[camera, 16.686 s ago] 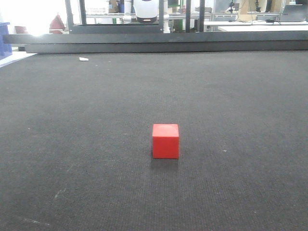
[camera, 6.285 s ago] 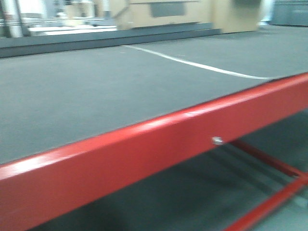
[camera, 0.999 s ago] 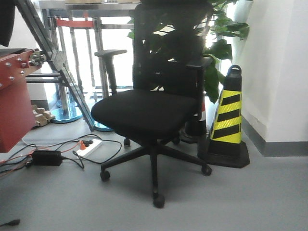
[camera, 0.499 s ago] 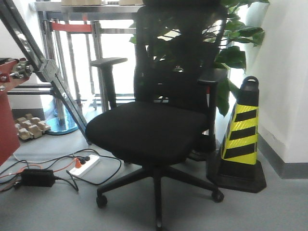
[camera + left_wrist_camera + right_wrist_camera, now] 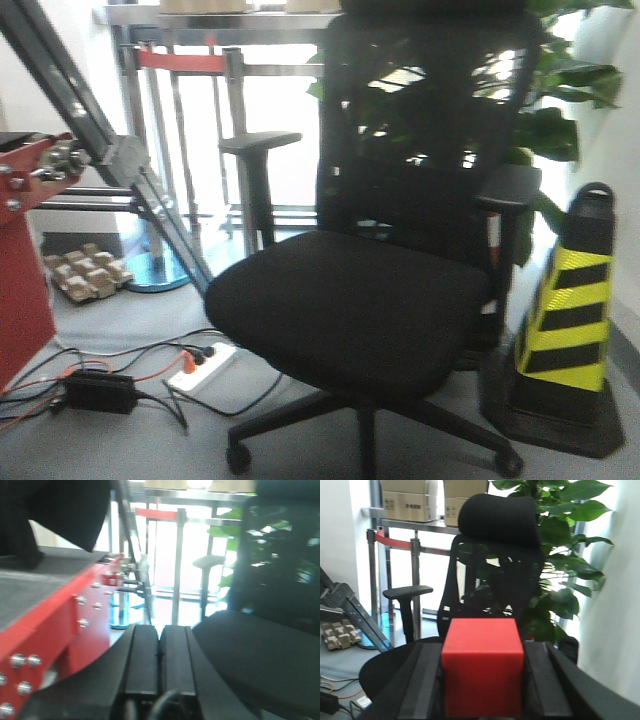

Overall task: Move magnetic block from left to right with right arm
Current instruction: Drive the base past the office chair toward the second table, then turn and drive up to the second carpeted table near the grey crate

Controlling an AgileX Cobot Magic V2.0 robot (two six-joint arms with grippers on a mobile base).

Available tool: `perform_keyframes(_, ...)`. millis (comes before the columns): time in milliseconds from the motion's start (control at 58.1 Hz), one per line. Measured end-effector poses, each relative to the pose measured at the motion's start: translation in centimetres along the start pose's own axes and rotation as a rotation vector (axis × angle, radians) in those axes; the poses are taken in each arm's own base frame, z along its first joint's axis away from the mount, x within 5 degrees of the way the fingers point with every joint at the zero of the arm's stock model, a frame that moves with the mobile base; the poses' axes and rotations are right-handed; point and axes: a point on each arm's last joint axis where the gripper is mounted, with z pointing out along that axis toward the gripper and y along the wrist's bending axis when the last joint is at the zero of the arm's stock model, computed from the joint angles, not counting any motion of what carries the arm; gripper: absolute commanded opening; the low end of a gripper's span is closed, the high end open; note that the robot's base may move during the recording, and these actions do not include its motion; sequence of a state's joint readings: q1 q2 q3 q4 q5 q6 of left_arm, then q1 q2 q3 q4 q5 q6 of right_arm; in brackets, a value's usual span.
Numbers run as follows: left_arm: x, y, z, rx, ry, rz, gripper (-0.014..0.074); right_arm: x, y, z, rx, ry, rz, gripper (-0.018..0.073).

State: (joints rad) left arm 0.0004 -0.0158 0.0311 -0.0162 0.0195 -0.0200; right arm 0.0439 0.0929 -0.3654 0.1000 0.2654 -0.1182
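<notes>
The magnetic block [image 5: 482,667] is up off any surface, pinched in the right gripper [image 5: 482,647]. The jaws are closed against its two side faces, and the black fingers [image 5: 422,680] flank the red cube left and right. Its front face points at the camera and it sits square and level in the grip, at the bottom middle of the right wrist view.

Behind it stands a black office chair [image 5: 492,575] with a mesh back. A leafy plant [image 5: 560,555] is off to the right, and cardboard boxes [image 5: 410,500] sit high on a shelf at the top left.

Over to the left gripper [image 5: 160,630]: its jaws are pressed together with only a thin seam between the pads, and they hold nothing. It hangs just past the corner of the worktop [image 5: 30,592], beside the bolted red frame [image 5: 65,630].

From the front view the chair fills the picture. A yellow-and-black traffic cone [image 5: 572,320] stands on the floor to its right, and a white power strip [image 5: 200,368] with trailing cables lies to its left. The corner of the red frame shows at the left edge. This view is soft with blur, and neither gripper shows in it.
</notes>
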Motion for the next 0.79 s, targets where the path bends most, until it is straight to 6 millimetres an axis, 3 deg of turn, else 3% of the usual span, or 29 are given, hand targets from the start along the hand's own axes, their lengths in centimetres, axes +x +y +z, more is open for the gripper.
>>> perform_keyframes(792, 0.00, 0.00, 0.00, 0.000, 0.000, 0.000, -0.0117, 0.00, 0.00, 0.00, 0.000, 0.000, 0.000, 0.0276)
